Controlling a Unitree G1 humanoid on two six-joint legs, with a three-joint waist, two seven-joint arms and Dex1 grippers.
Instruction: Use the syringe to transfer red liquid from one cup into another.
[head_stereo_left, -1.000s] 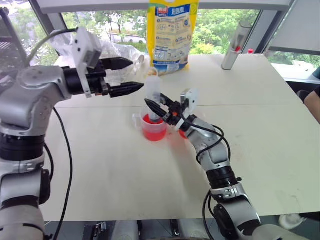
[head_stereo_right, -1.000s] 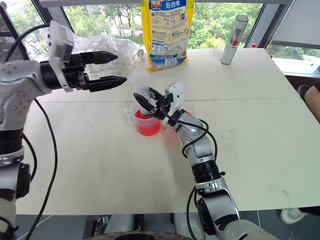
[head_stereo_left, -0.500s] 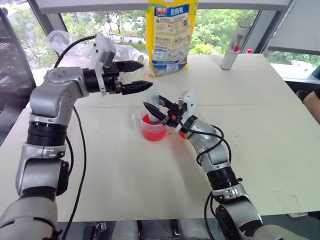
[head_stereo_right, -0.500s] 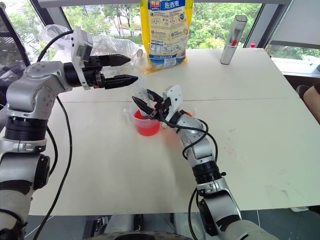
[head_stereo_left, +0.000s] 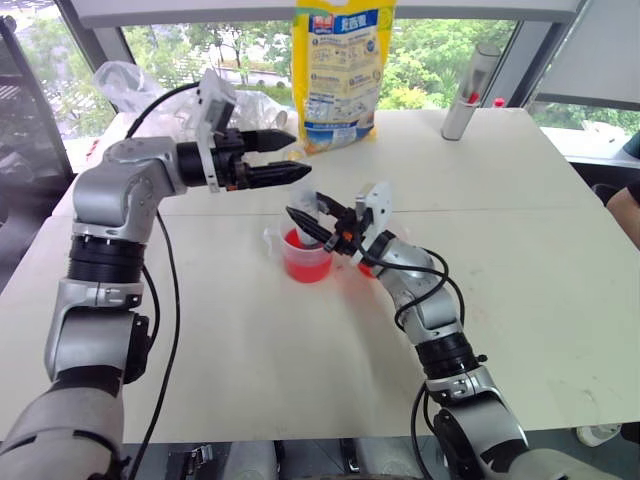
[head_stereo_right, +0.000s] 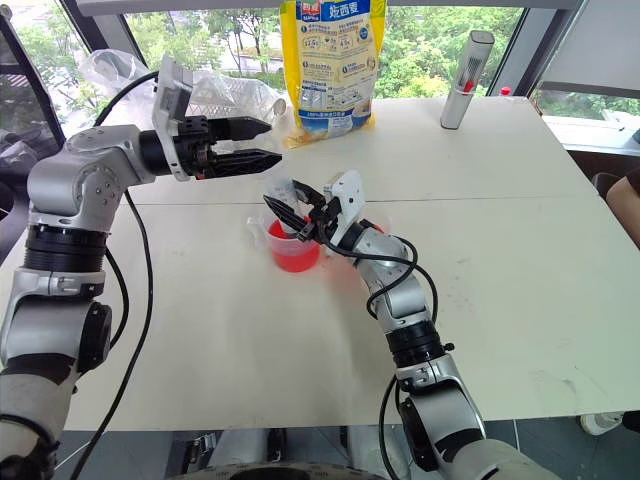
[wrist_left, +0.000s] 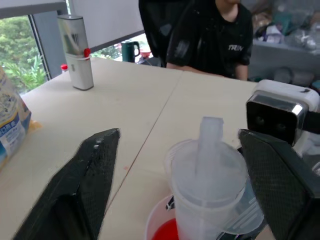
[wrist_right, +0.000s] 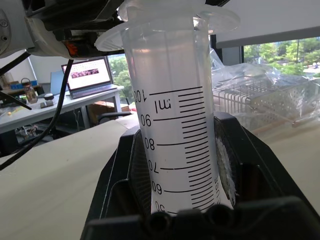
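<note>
While the right gripper (head_stereo_left: 312, 222) clamps the syringe (head_stereo_left: 307, 205) upright in the handled beaker (head_stereo_left: 305, 256), the left gripper (head_stereo_left: 297, 154) hovers parted above, white table (head_stereo_left: 520, 260) bare toward the right edge.

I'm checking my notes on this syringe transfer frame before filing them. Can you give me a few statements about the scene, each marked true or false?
1. The right gripper is shut on the syringe barrel. True.
2. The syringe stands over the handled beaker of red liquid. True.
3. The left gripper is clamped on the plunger top. False: its fingers stand apart on either side of the plunger, not touching it.
4. The yellow bag lies flat beside the beaker. False: it stands upright at the table's far edge.
5. A grey cylindrical bottle stands at the far right of the table. True.
</note>
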